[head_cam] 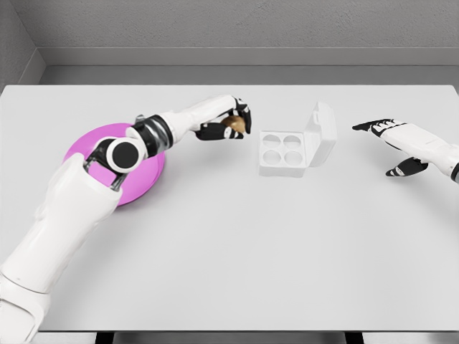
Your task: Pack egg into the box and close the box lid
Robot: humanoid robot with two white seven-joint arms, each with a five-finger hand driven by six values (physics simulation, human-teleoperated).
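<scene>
At the far left a pink plate (79,147) lies on the white counter (229,251), partly hidden by the left arm crossing over it. The left robot hand (231,120) grips a brown egg (234,125) in curled fingers, just left of the white box (287,150), whose lid (323,132) stands open above four empty cups. The right robot hand (393,143) hovers open, fingers spread, at the right edge

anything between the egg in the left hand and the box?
No. In the head view only bare table separates the egg, held in the left hand, from the open box.
</scene>
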